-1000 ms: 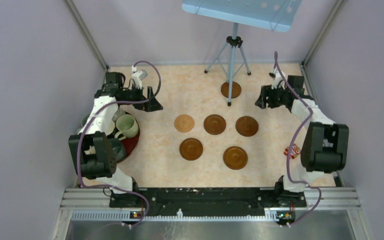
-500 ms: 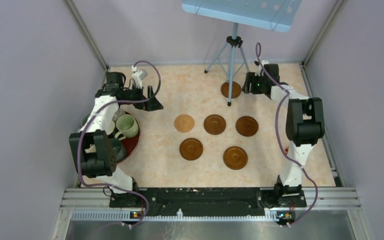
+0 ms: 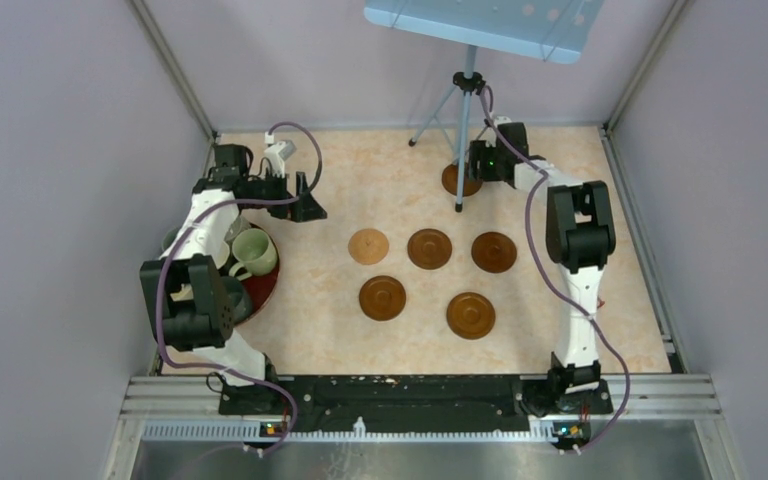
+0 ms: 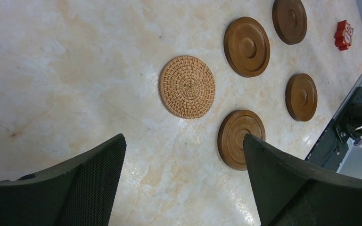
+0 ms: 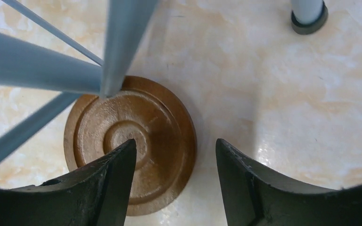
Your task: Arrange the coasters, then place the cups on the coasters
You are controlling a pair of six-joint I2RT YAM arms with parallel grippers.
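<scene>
The left gripper [image 4: 184,141] hung with its jaws spread wide above the marbled tabletop [image 4: 66,61]. Just beyond lay a woven tan coaster [image 4: 187,86], with four brown wooden coasters [image 4: 247,46] [image 4: 289,20] [image 4: 301,97] [image 4: 241,139] lying apart to its right. A small red object [image 4: 343,34] sat near the right edge.

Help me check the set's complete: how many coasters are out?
6. Middle row: tan woven coaster, centre coaster, right coaster. Nearer row: near-left coaster, near-right coaster. The far coaster lies between the tripod legs. The tray may hide more.

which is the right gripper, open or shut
Open: the right gripper stands spread above the coaster; coaster rim and table show in its gap.
</scene>
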